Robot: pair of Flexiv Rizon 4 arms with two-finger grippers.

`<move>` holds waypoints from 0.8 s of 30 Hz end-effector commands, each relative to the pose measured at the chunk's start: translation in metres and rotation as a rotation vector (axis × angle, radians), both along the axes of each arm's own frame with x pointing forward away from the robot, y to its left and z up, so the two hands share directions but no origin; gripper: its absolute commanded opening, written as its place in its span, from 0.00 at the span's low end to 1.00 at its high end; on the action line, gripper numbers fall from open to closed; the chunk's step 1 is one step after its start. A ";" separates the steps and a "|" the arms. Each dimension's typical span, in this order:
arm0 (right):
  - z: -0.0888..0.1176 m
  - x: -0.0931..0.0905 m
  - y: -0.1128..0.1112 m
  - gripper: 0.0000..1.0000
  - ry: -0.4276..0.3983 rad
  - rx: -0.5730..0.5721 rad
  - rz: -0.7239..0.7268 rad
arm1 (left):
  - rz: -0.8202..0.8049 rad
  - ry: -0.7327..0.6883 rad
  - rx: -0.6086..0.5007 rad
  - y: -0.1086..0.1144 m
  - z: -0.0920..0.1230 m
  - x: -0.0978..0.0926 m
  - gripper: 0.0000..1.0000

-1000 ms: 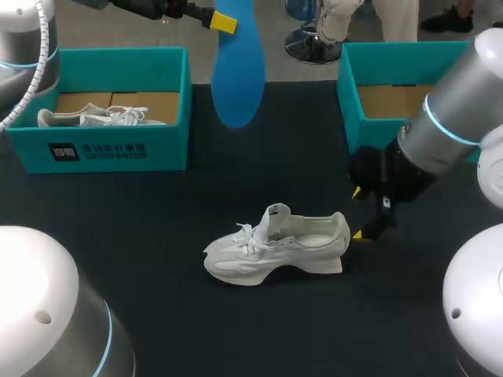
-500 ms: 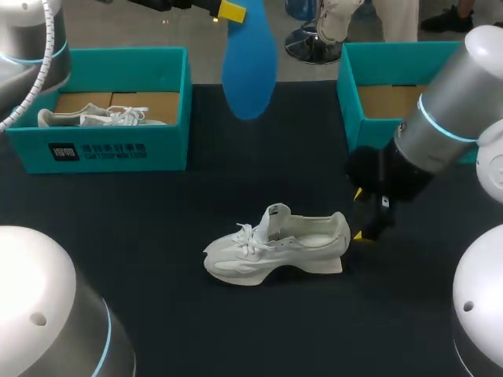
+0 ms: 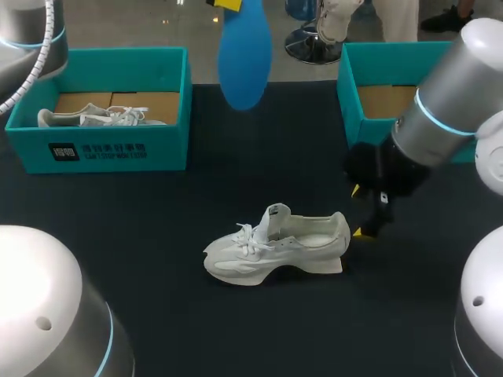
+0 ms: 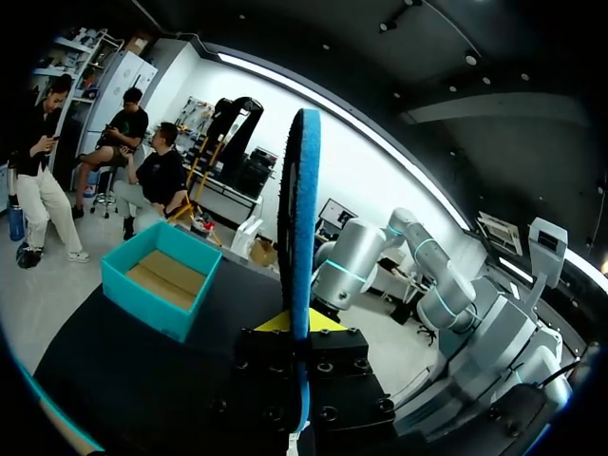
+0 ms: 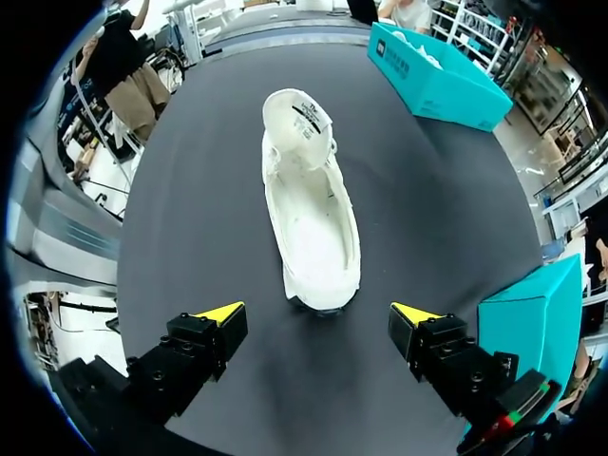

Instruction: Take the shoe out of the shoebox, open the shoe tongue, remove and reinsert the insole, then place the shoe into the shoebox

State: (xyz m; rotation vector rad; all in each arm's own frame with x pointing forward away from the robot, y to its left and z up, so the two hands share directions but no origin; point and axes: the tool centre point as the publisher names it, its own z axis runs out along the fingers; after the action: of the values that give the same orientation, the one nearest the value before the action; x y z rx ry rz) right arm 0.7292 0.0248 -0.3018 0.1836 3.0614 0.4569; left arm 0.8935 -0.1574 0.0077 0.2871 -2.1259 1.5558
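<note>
Dark table: white shoe [image 3: 275,247] upright on sole at middle, out of box, toe toward left arm's side. Right gripper [image 3: 359,212] just behind heel, fingers spread wide, not touching. Left gripper [image 4: 302,323] pinching blue insole [image 3: 244,55], raised above table's far side. Teal shoebox [image 3: 102,149] at left holds second shoe [image 3: 94,118]; other shoebox [image 3: 350,94] at right.

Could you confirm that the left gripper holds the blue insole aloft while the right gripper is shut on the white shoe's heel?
Not quite: the right wrist view shows the right gripper open, its fingers apart, clear of the white shoe. The left gripper does hold the blue insole aloft.
</note>
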 end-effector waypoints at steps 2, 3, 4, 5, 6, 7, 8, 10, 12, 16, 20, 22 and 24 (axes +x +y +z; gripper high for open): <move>-0.004 0.017 0.024 1.00 0.028 -0.024 0.025 | -0.003 0.001 0.001 0.000 0.000 0.001 0.00; -0.004 0.019 0.028 1.00 0.031 -0.026 0.026 | -0.003 0.001 0.001 0.000 0.000 0.001 0.00; -0.004 0.021 0.032 1.00 0.031 -0.024 0.029 | -0.003 0.001 0.001 0.000 0.000 0.001 0.00; -0.004 0.023 0.037 1.00 0.030 -0.020 0.035 | -0.003 0.001 0.001 0.000 0.000 0.001 0.00; -0.004 0.025 0.041 1.00 0.031 -0.021 0.035 | -0.003 0.001 0.001 0.000 0.000 0.001 0.00; -0.004 0.027 0.046 1.00 0.029 -0.020 0.041 | -0.003 0.001 0.001 0.000 0.000 0.001 0.00; -0.004 0.028 0.052 1.00 0.029 -0.019 0.041 | -0.003 0.001 0.001 0.000 0.000 0.001 0.00; -0.003 0.029 0.061 1.00 0.020 -0.012 0.035 | -0.003 0.001 0.001 0.000 0.000 0.001 0.00; -0.003 0.030 0.068 1.00 0.012 0.001 0.024 | -0.003 0.001 0.001 0.000 0.000 0.001 0.00; -0.010 0.034 0.079 1.00 0.014 -0.007 0.022 | -0.003 0.001 0.001 0.000 0.000 0.001 0.00; -0.019 0.040 0.083 1.00 0.004 -0.011 0.038 | -0.003 0.001 0.001 0.000 0.000 0.001 0.00; -0.023 0.043 0.085 1.00 -0.005 -0.025 0.045 | -0.003 0.001 0.001 0.000 0.000 0.001 0.00; -0.028 0.046 0.085 1.00 0.006 -0.073 0.048 | -0.003 0.001 0.001 0.000 0.000 0.001 0.00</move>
State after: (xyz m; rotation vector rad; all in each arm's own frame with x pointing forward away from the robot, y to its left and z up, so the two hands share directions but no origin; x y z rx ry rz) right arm 0.7674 0.0985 -0.3208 0.1048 3.0658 0.4209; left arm 0.8939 -0.1578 0.0080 0.2870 -2.1261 1.5547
